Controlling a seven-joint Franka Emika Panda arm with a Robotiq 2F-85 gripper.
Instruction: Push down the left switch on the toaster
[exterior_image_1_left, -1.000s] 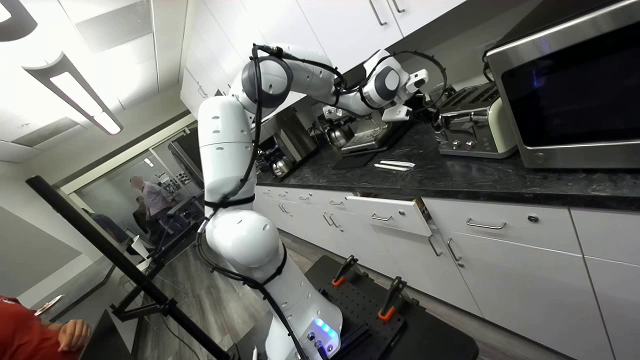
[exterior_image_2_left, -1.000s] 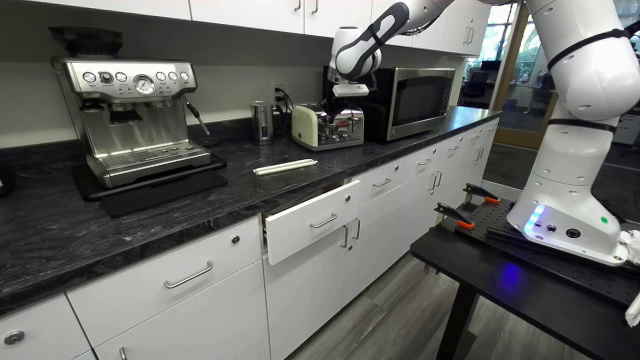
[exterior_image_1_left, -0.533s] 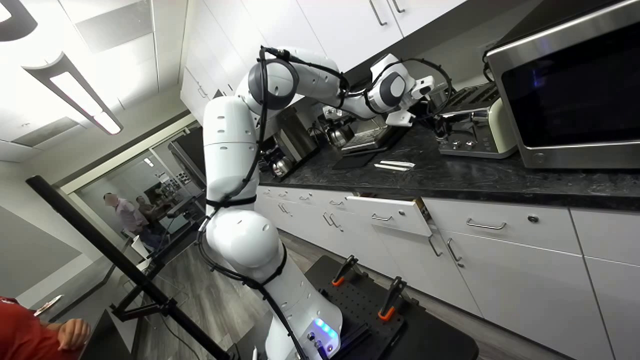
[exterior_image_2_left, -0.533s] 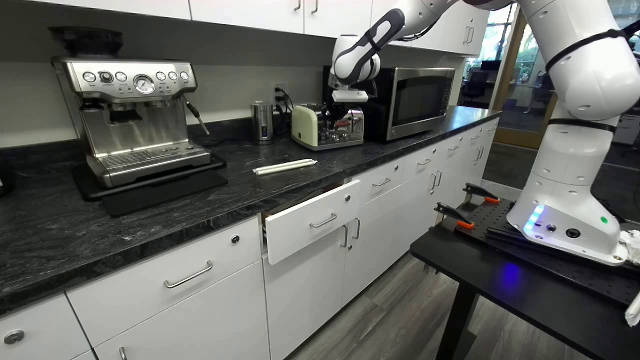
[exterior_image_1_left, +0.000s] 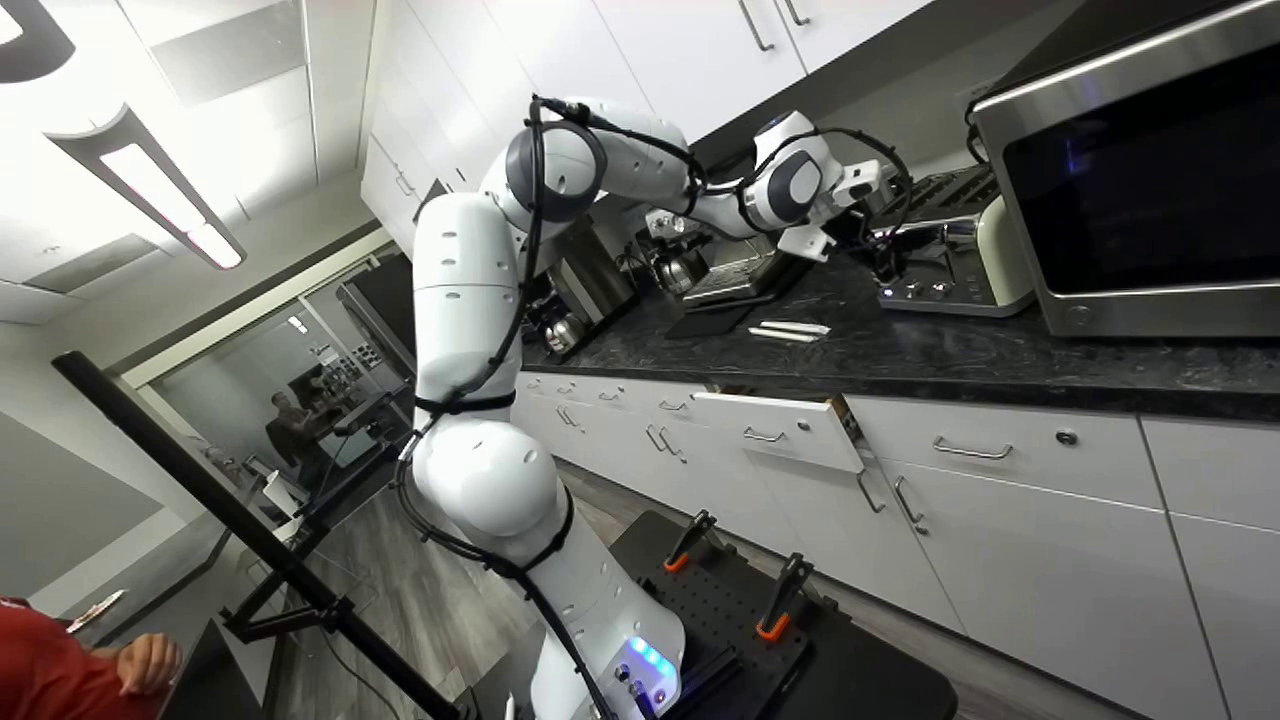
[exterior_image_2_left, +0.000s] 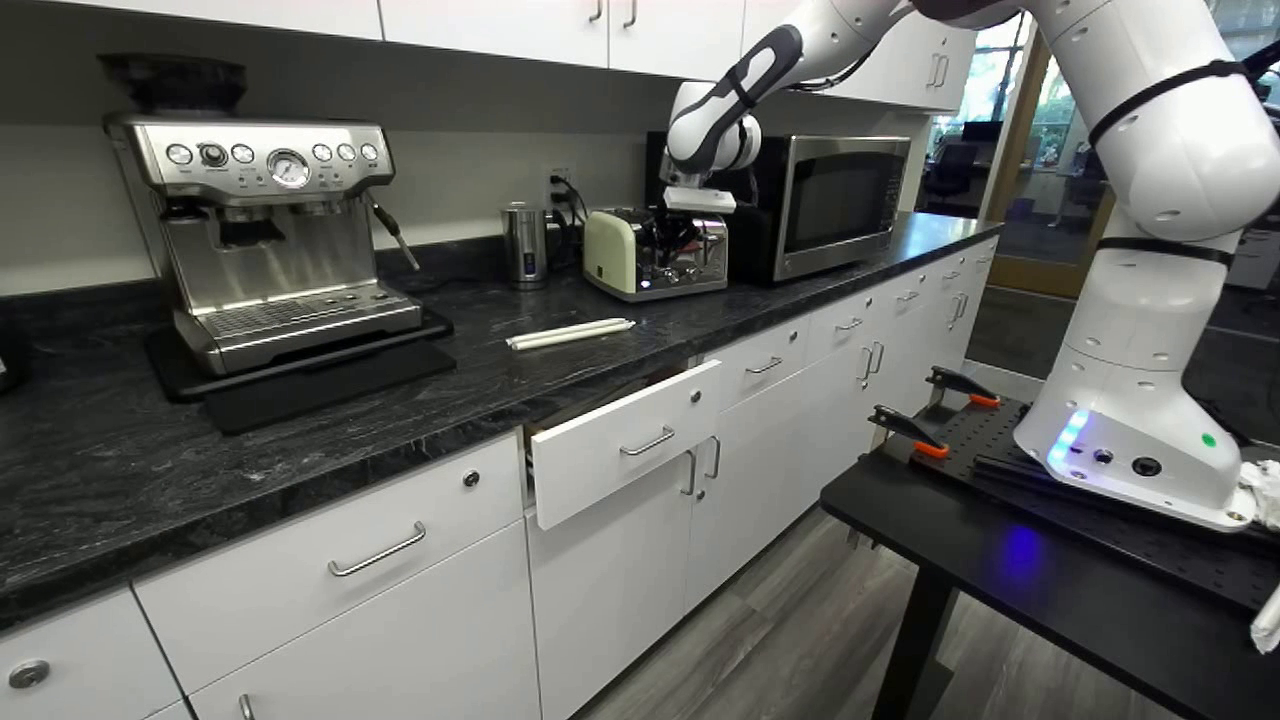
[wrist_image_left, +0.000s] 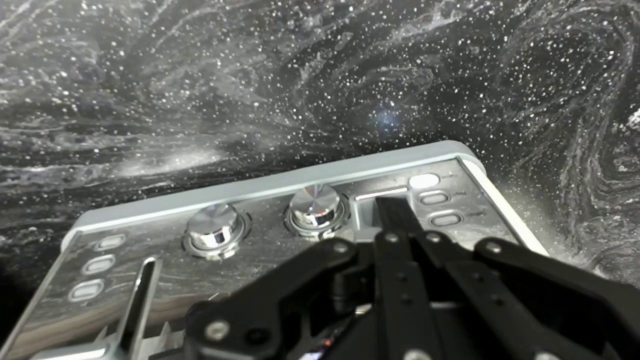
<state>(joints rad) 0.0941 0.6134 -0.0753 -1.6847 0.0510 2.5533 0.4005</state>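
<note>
In an exterior view, a white robot arm (exterior_image_1_left: 465, 270) extends over a dark counter (exterior_image_1_left: 900, 345), its black gripper (exterior_image_1_left: 886, 268) at the front of a silver toaster (exterior_image_1_left: 962, 262) with a cream side; the toaster stands back from the counter's front edge, just beside a microwave (exterior_image_1_left: 1140, 200). In an exterior view, a metal jug (exterior_image_2_left: 523, 245) stands near the toaster by the counter's back edge, two pale sticks (exterior_image_2_left: 575, 336) lie closer to the front edge, and a drawer (exterior_image_2_left: 600, 460) below them juts out. In the wrist view, the gripper's fingers (wrist_image_left: 397, 215) are clenched together, their tips at the switch on the right (partly hidden behind them), which sits low, near one corner of the toaster's front; beside it a button (wrist_image_left: 424, 181) glows white.
</note>
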